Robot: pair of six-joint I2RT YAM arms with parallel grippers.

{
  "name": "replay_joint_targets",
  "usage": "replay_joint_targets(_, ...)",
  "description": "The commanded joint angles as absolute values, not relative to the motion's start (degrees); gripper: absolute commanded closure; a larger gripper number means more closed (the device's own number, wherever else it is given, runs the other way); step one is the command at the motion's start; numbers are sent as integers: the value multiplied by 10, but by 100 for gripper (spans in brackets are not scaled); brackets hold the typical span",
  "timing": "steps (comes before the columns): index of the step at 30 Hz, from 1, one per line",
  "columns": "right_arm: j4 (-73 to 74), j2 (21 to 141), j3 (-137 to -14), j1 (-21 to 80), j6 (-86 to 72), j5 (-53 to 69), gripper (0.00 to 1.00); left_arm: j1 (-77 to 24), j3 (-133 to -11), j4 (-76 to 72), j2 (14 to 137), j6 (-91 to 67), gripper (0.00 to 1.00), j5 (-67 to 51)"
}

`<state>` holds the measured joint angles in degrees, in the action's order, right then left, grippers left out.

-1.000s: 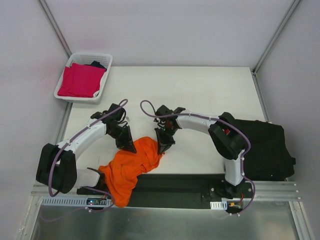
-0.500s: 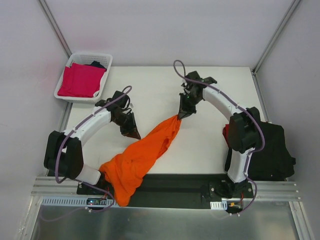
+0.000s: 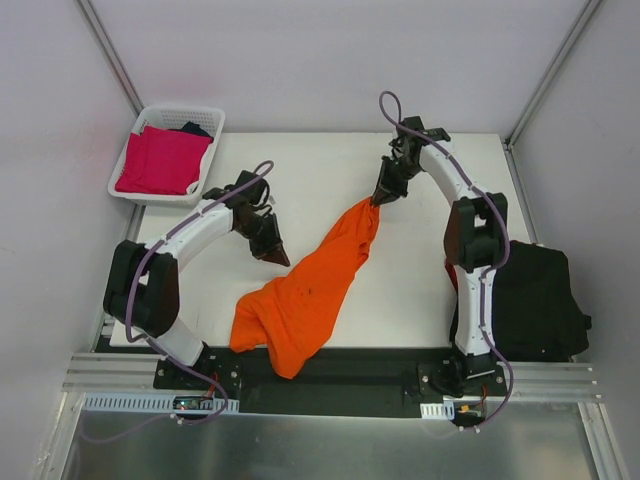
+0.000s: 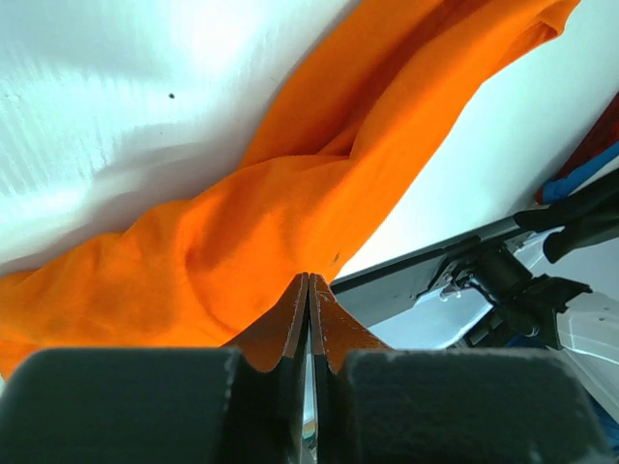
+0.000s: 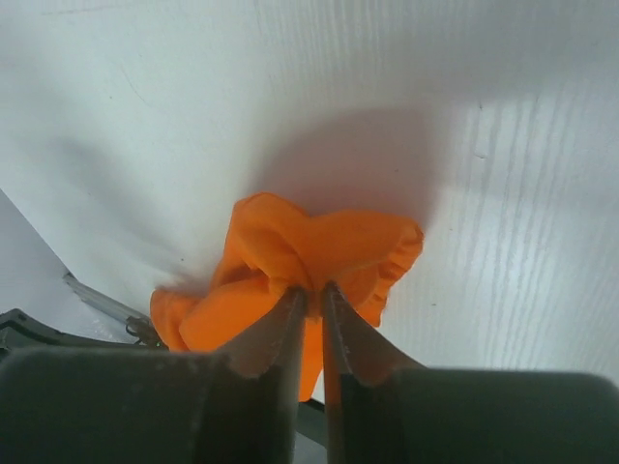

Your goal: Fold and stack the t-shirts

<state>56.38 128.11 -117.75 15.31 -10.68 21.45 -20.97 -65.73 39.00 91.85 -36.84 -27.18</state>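
One end of the orange t-shirt (image 3: pixel 310 290) sits pinched in my right hand (image 3: pixel 378 198), stretched across the desk (image 3: pixel 330 165), likely for spreading. My left hand (image 3: pixel 277 254), closed and apparently empty, hovers just beside it.

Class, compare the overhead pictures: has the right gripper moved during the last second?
Yes. The right gripper has gone toward the far edge of the table and rightward, pulling one end of the orange t-shirt along.
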Motion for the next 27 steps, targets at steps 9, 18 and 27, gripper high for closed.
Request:
replay_joint_targets(9,497,1123,-889,159,-81,313,63,-283,-594,391,881,-373,92,-304)
replay_joint_targets(18,483,1035,-763,245,-78,317,63,-375,-533,446,812,-344,87,-209)
replay_joint_targets(27,476,1072,-773,274,-86,316,63,-506,-423,489,730,-397,84,-138)
